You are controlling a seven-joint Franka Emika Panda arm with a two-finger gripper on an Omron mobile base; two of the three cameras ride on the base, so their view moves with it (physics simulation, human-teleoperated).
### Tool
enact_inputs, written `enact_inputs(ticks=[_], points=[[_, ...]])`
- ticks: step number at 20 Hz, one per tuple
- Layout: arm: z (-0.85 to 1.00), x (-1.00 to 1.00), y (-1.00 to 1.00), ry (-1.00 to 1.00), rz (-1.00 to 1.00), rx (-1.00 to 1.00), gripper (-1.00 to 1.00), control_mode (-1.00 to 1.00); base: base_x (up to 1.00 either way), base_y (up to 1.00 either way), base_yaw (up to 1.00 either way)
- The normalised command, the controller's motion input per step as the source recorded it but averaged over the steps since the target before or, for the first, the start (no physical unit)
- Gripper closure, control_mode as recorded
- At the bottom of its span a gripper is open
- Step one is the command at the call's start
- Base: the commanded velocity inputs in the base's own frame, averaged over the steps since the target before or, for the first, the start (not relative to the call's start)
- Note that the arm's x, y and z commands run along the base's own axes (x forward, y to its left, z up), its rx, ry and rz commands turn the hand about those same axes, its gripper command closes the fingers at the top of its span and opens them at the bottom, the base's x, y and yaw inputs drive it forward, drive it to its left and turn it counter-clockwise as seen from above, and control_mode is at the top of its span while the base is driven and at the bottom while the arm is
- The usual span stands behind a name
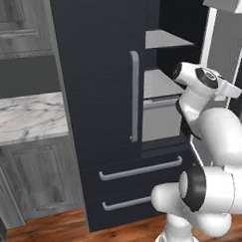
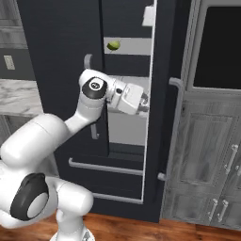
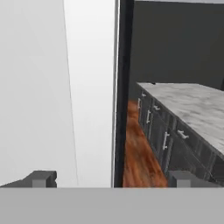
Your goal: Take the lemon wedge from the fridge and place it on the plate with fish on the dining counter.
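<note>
Pincer [image 2: 143,101] at frame centre of right base view, jaws spread wide, nothing held, poking into open fridge [image 2: 61,42] at middle shelf height. Hand view: two dark fingertips [image 3: 41,178] low, far apart, pale fridge wall ahead. Lemon wedge [image 2: 113,45] on upper shelf, upper centre of frame: above and slightly left of pincer, well apart. Judgement: next move is pushing the fridge door further open. Wedge tiny, rounded, yellow-green; long axis unclear. Fridge matte black, grey bar handle [image 1: 136,95], pale smooth shelves.
</note>
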Motion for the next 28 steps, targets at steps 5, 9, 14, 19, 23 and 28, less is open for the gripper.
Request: enact_inputs(ticks=[5,9,14,19,23,28], points=[[-0.04,-0.56,-0.45,-0.01,-0.31,-0.02,-1.00,-1.00,0.00,0.00,0.00],[0.51,-0.70,0.89,-0.01,0.15,0.06,-1.00,-1.00,0.00,0.00,0.00],[0.40,-0.50,0.97,0.09,0.35,0.12,-1.00,-1.00,0.00,0.00,0.00],[0.04,-0.25,0.98,0.15,0.52,0.15,-1.00,-1.00,0.00,0.00,0.00],[-0.11,0.00,1.00,0.07,0.60,0.16,-1.00,-1.00,0.00,0.00,0.00],[-0.03,0.03,0.95,0.04,0.60,0.25,-1.00,-1.00,0.00,0.00,0.00]])
